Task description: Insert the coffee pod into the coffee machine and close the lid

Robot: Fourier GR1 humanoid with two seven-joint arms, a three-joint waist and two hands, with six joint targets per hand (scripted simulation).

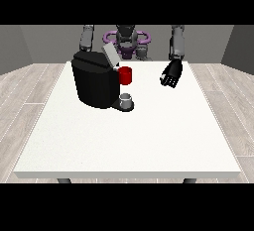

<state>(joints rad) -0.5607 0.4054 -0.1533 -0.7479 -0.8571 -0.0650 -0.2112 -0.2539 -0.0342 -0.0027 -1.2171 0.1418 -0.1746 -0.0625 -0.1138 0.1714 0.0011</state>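
A small grey cup sits on the drip base of the black boxy coffee machine (94, 80), near the far-left corner of my large white bench (129, 141). The machine's grey lid (110, 55) tilts open, with a red thing at the machine (126, 75). My hand at the view's right (171, 73) hangs over the far edge, fingers relaxed, holding nothing.

Hand at view's left hidden behind coffee machine (94, 79); table (149, 141) legs mostly hidden.
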